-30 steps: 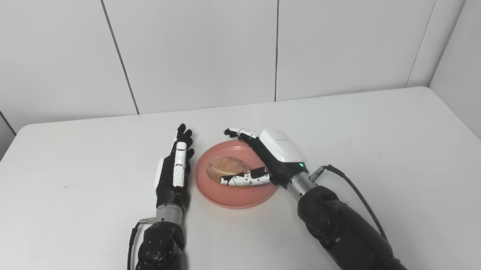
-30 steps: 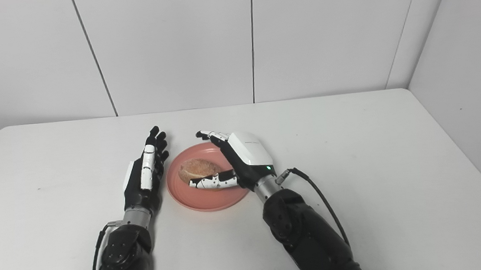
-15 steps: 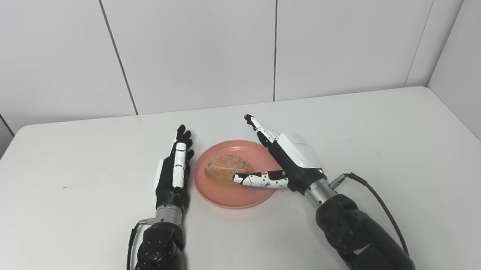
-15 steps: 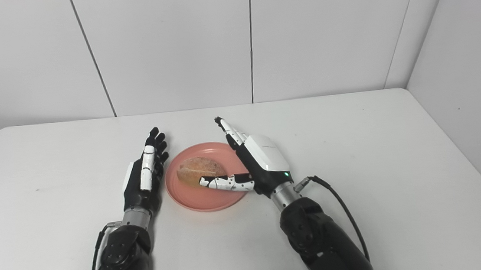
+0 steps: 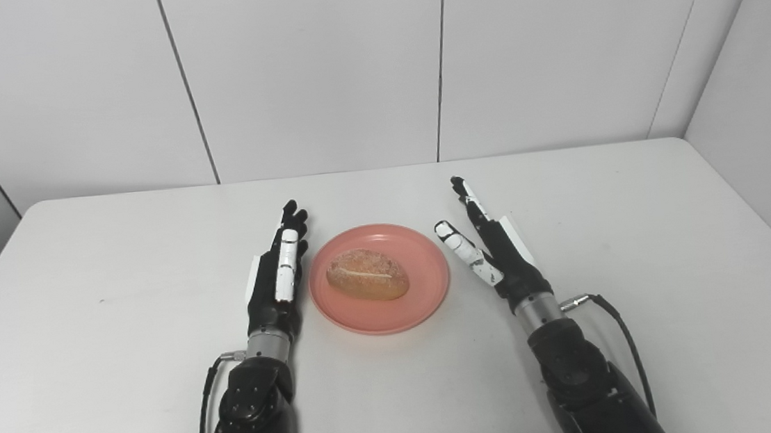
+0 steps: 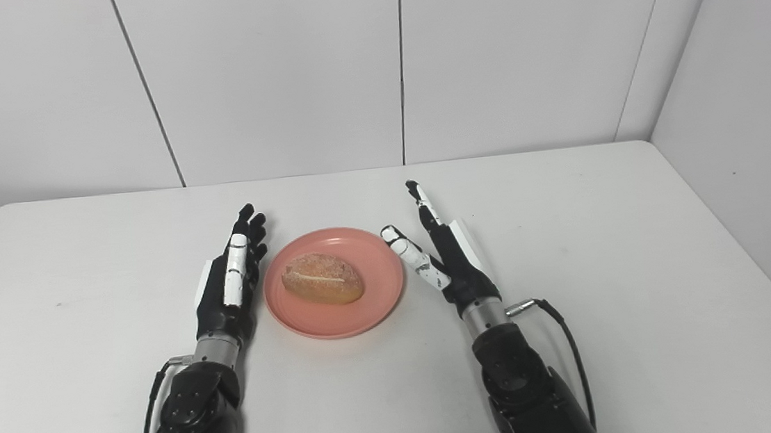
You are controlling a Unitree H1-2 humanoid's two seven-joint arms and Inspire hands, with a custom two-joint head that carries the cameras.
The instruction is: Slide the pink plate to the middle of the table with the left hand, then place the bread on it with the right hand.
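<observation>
Left eye view: bread [image 5: 367,274] on plate [image 5: 427,296], both hands off.

Plate near table [image 5: 93,381] middle, bread lying whole inside the rim, slightly left of plate centre, long axis roughly across the view. Left hand [image 5: 278,275] released, fingers straight and together, edge-on just beside the plate's left rim, apart from it by a thin gap. Right hand [image 5: 493,249] released, fingers spread, thumb out toward the plate, near the right rim, not touching. Nothing grasped by either. Judged: placing done, step in hand is the retreat. For a clean finish: draw both hands back and outward, away from the rim, lifted off the table rather than dragged; right thumb kept clear of the rim to avoid nudging the plate off centre; no sweep over the bread.
</observation>
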